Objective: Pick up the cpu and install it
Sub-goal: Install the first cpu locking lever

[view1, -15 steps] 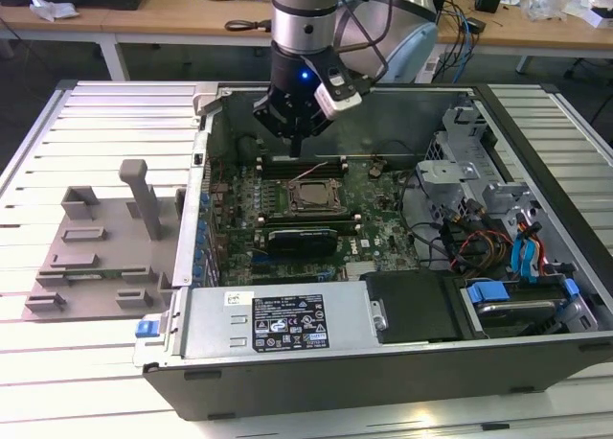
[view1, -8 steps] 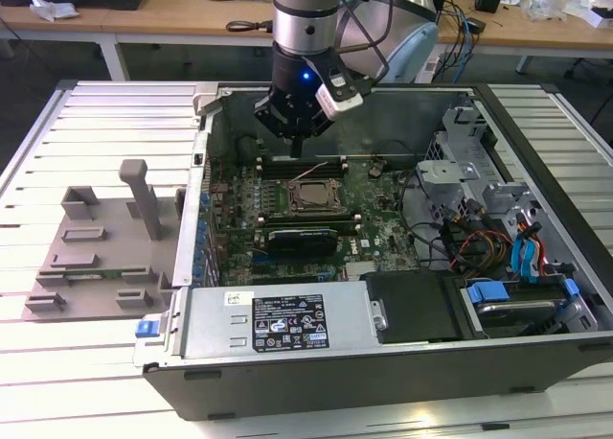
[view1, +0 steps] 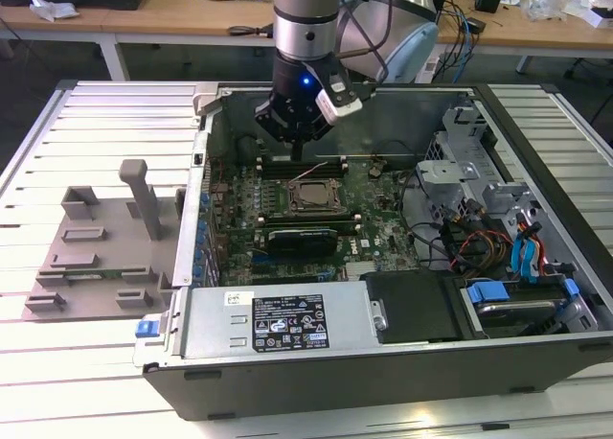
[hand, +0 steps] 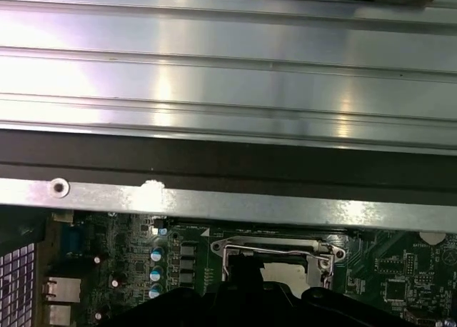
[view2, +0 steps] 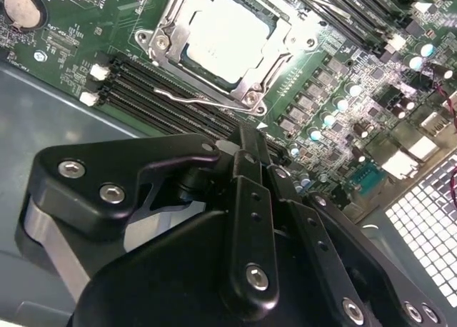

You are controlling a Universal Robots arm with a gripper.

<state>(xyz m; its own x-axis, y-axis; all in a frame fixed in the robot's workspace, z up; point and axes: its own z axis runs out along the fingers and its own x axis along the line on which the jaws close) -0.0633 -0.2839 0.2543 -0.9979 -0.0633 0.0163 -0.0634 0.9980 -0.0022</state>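
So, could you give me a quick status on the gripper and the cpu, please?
Gripper above motherboard, behind socket. Cpu seated in socket frame. Nothing on top of it.

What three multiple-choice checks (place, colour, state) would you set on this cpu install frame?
1. Where is the cpu?
A) on the grey tray
B) in the socket on the motherboard
C) on the table slats

2. What colour is the motherboard?
A) green
B) blue
C) red

3. What state is the computer case in?
A) closed, panel on
B) standing upright
C) lying on its side, open, board exposed

Answers:
1 B: in the second wrist view its pale silver top sits inside the socket frame.
2 A: the board is green in all three views.
3 C: the exterior view looks down at a slant into the open case.
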